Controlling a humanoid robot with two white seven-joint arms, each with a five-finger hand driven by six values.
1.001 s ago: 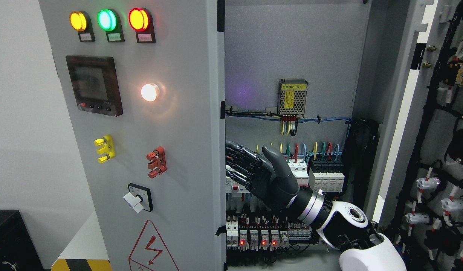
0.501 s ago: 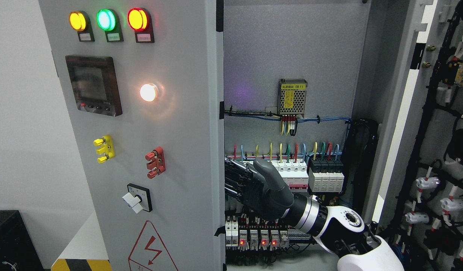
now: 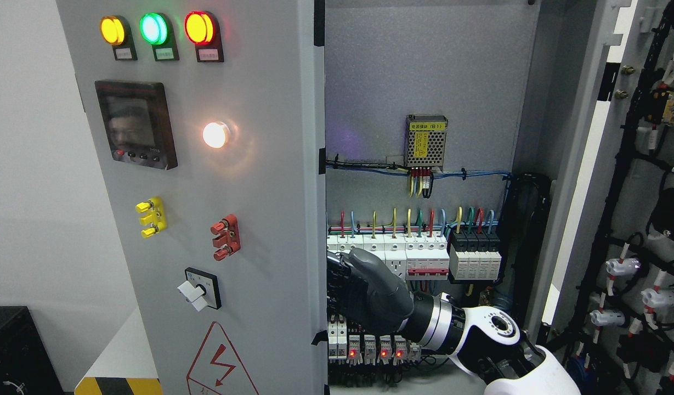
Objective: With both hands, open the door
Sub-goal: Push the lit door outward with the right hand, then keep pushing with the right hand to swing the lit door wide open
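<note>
Electrical cabinet, head view. Left door point(image 3: 249, 219): grey panel filling the left half of the frame, its free edge running down the centre; carries amber, green and red lamps point(image 3: 153, 28) at upper left, a dark display unit point(image 3: 136, 124) below them, a lit white lamp point(image 3: 215, 134), a yellow terminal block point(image 3: 150, 216), a red terminal block point(image 3: 226, 237), a rotary switch point(image 3: 199, 288) and a red lightning warning triangle point(image 3: 219, 365) at the lower edge. Right door point(image 3: 644, 181): swung wide open at the far right, inner face showing black cable looms and connectors. Cabinet interior point(image 3: 424, 71): grey back plate, a perforated power supply point(image 3: 426, 141) with yellow label at centre, a row of white breakers point(image 3: 391, 253) with coloured wires, black breakers point(image 3: 475, 249) beside them, relays with red lights along the bottom. Right hand point(image 3: 364, 291): dark grey, arm entering from lower right with white forearm shell; sits low centre, in front of the breakers, at the free edge of the left door; fingers point(image 3: 339, 288) curled toward that edge, tips hidden behind it, so whether they grip cannot be told. Left hand: out of frame
</note>
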